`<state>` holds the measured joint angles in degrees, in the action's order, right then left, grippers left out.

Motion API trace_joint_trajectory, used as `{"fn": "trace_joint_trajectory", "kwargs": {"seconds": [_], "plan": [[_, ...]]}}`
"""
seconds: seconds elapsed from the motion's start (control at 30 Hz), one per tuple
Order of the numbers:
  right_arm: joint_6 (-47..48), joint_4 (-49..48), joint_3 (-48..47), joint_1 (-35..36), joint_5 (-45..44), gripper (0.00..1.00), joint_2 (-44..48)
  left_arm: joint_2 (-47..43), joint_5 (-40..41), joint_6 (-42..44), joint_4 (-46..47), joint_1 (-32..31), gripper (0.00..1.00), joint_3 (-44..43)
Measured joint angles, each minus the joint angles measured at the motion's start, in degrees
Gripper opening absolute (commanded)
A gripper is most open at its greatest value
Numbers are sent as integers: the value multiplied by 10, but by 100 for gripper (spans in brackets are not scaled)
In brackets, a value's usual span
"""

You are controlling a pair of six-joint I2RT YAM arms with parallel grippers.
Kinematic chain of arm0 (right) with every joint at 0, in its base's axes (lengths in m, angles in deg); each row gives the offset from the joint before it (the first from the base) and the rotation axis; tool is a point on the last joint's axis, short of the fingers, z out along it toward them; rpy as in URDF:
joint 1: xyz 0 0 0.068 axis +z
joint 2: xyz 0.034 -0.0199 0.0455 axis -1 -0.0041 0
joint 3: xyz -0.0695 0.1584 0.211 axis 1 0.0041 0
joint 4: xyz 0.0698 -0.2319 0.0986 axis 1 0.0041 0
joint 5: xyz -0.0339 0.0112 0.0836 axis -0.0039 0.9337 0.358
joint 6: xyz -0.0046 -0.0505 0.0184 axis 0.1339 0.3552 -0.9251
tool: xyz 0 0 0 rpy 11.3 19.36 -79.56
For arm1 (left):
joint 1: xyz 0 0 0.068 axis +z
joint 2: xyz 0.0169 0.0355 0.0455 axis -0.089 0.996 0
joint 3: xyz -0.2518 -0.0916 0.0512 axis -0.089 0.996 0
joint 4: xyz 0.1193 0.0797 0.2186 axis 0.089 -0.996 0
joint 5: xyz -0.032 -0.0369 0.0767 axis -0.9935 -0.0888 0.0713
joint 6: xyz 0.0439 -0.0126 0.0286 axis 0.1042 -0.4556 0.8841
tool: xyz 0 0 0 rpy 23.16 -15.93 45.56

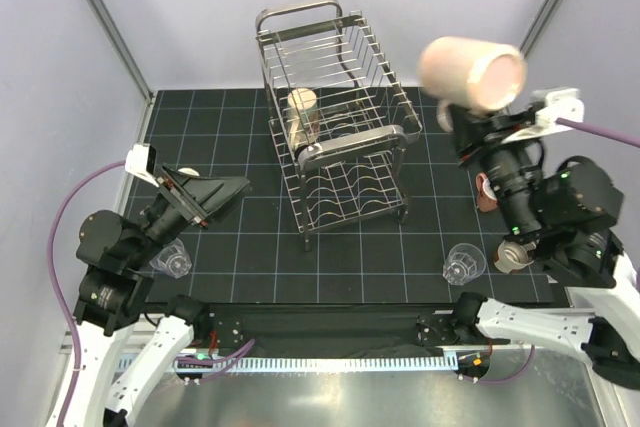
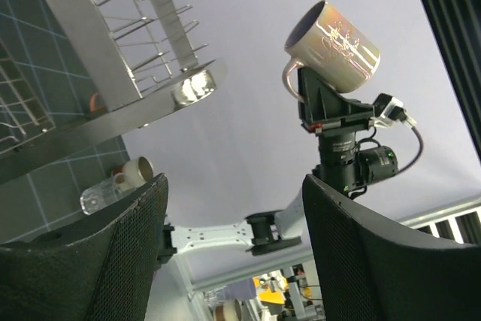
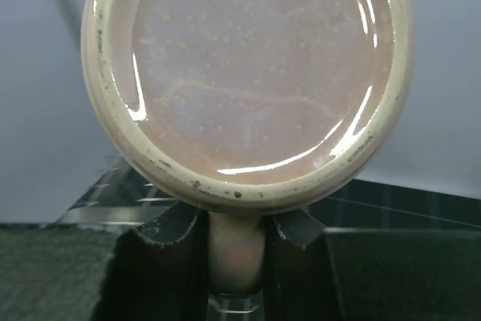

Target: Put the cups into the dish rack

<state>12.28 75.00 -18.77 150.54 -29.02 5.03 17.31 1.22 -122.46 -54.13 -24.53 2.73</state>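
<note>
— Where do I stand with the loading?

— Early, I'd judge. One cream ceramic cup [image 1: 303, 115] sits in what looks like the upper tier of the tall steel wire dish rack [image 1: 300, 15]. Your right gripper [image 3: 234, 257] pinches the salmon pink mug [image 1: 470, 72] by its handle, held high to the right of the rack, not yet over it.

— What's left?

— The left clear glass tumbler [image 1: 171, 260], the right clear glass tumbler [image 1: 464, 265], a red-brown mug [image 1: 486, 190] and a second cream mug [image 1: 512, 257], half hidden by your right arm. Your left gripper [image 2: 237, 186] hangs spread and empty near the left tumbler.

— And the surroundings?

— A black gridded mat [image 1: 230, 127], plain pale walls [image 1: 200, 7] and metal corner posts [image 1: 100, 17].
</note>
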Motion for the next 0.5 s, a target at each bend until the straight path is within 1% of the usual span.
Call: {"fn": "trace_joint_trajectory", "kwargs": {"seconds": [0.1,0.17,0.27,0.3,0.37,0.4,0.5], "plan": [[69,2,1,-92,-61,4,16,0,8,22,-25,-1,70,-7],[89,3,4,-167,-72,4,18,-2,12,34,-38,-2,70,-9],[95,0,40,-292,-62,4,15,-3,13,44,-51,-4,70,-9],[95,4,53,-307,-57,4,11,-3,13,46,-55,-4,70,-9],[80,11,84,-398,-21,4,-6,-3,13,48,-61,-5,70,-9],[72,14,97,-427,-6,4,-14,-4,14,48,-66,-5,69,-9],[18,33,145,-534,75,4,-52,-10,17,49,-77,-7,68,-9]]}}
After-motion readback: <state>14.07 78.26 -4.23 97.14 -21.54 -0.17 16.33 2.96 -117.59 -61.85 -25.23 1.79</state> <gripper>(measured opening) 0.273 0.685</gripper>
